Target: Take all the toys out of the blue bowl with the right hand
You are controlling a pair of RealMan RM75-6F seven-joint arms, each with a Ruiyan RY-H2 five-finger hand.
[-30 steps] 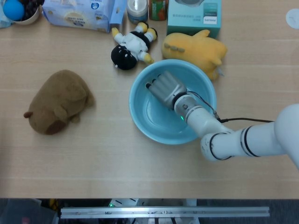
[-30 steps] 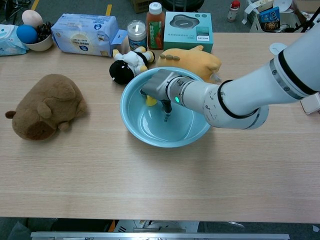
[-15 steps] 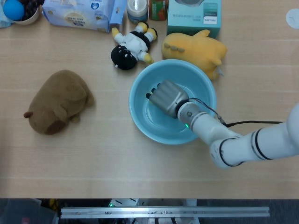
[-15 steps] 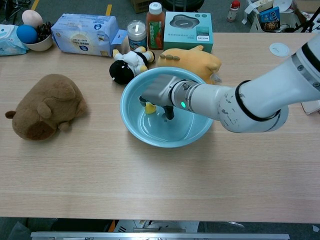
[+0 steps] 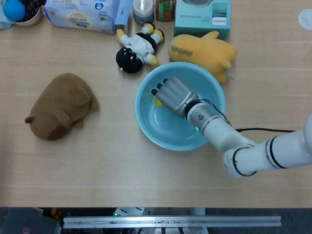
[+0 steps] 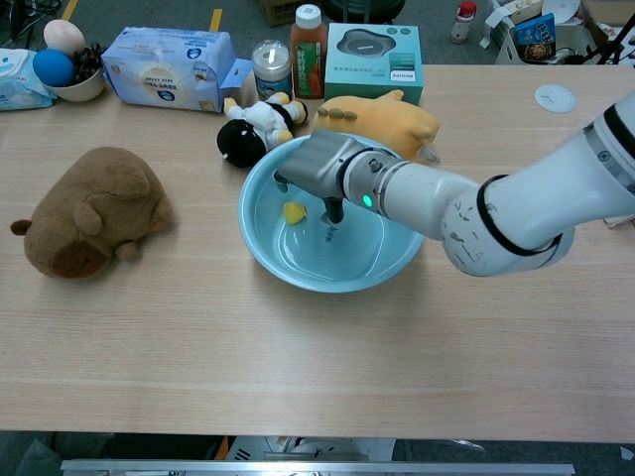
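The blue bowl [image 5: 146, 124] [image 6: 260, 248] stands mid-table. A small yellow toy [image 5: 157, 101] [image 6: 294, 211] lies on its inner left wall. My right hand [image 5: 174, 95] [image 6: 322, 169] hovers inside the bowl just above and right of the toy, its fingers spread and pointing left with nothing between them. The fingertips hang over the toy without touching it, as far as the chest view shows. The left hand is in neither view.
A yellow plush [image 5: 204, 51] touches the bowl's far right rim. A black-and-white plush [image 5: 137, 48] lies behind the bowl, a brown plush [image 5: 61, 105] at the left. A teal box [image 5: 202, 14], a jar, a bottle and a tissue pack [image 5: 80, 14] line the back.
My right hand stayed low in the bowl and barely moved. The yellow toy, half hidden under the fingers before, now lies in plain sight below them.
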